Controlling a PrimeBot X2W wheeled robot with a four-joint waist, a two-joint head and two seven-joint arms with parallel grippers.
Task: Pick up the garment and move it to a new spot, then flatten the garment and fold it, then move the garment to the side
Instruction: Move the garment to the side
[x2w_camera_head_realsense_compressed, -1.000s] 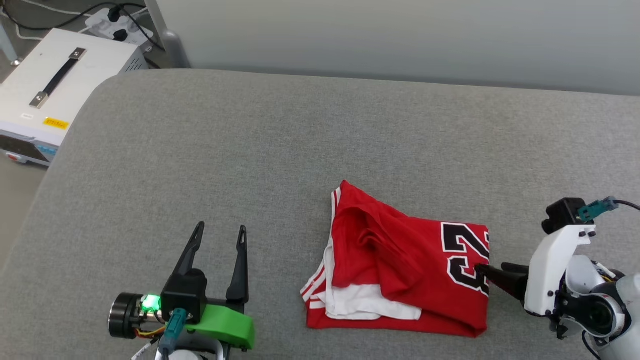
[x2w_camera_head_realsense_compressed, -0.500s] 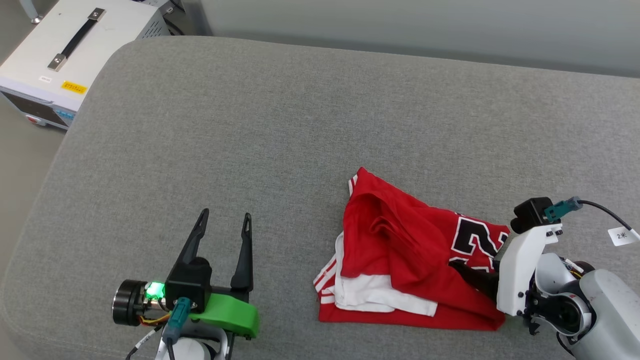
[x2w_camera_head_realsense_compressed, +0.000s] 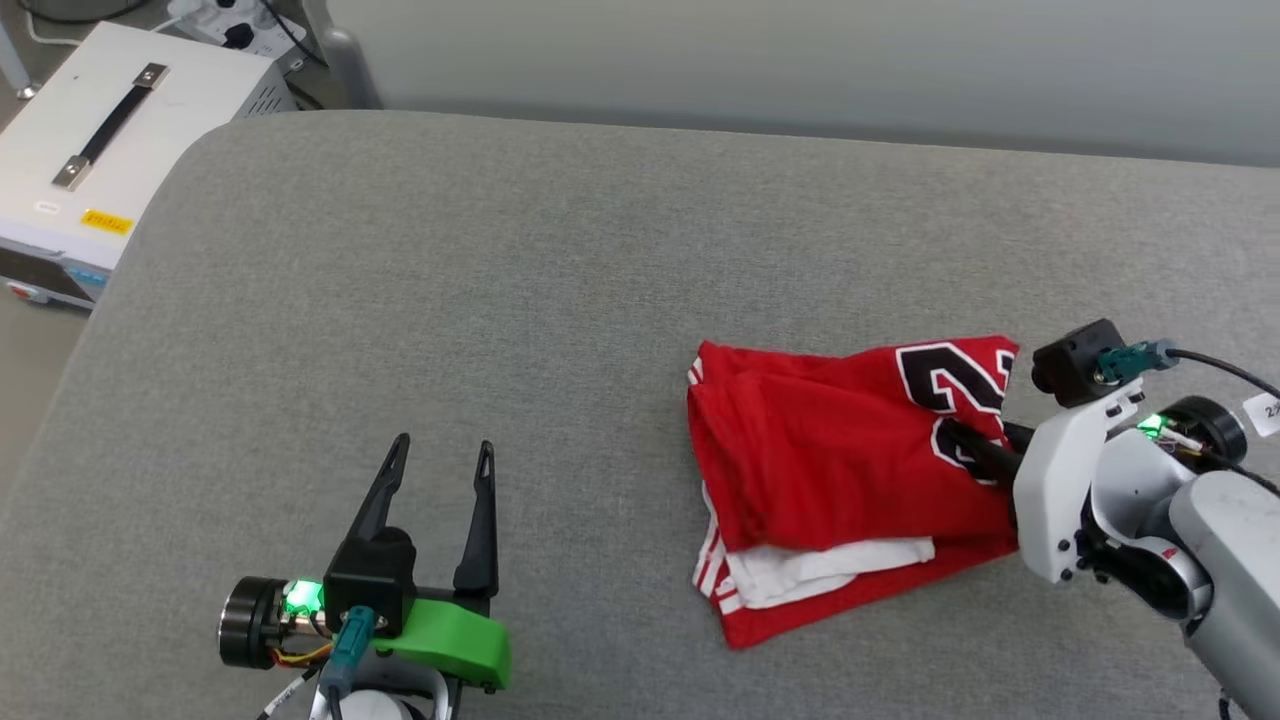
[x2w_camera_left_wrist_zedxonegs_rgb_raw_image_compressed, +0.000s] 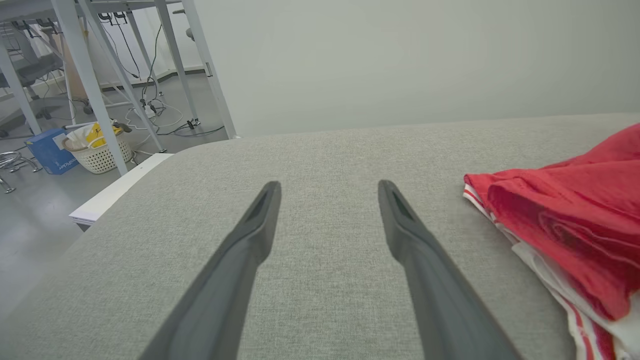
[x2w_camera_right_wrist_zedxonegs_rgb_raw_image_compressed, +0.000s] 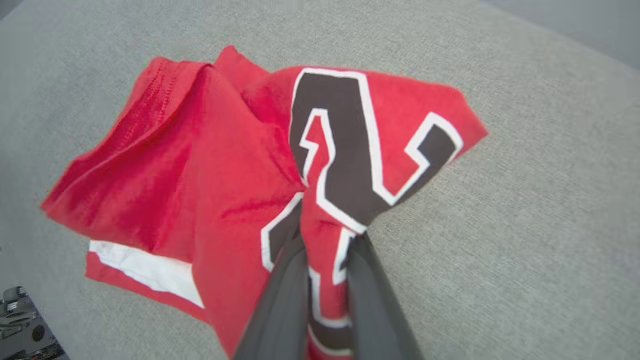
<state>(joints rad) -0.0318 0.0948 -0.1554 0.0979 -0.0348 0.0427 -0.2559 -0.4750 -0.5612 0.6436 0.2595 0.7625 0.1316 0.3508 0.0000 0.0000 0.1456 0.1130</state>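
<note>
Bunching soft red fabric between its long dark fingers, your right pincer (x2w_camera_right_wrist_zedxonegs_rgb_raw_image_compressed: 327, 239) is clamped narrow on the garment (x2w_camera_head_realsense_compressed: 840, 470), at the black, white-edged numeral by its right edge. The garment lies crumpled on the right half of the grey woven bench (x2w_camera_head_realsense_compressed: 500, 250), with white sleeve and striped trim at its near side. Open padded surface runs left and far to a rounded corner. Your left pincer (x2w_camera_head_realsense_compressed: 440, 455) stands wide at near left, holding nothing, well apart from the garment.

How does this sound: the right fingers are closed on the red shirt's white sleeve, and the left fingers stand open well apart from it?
Not the white sleeve: the right wrist view shows the right fingers closed on the garment at its black number. The left fingers stand open well apart from it.
</note>
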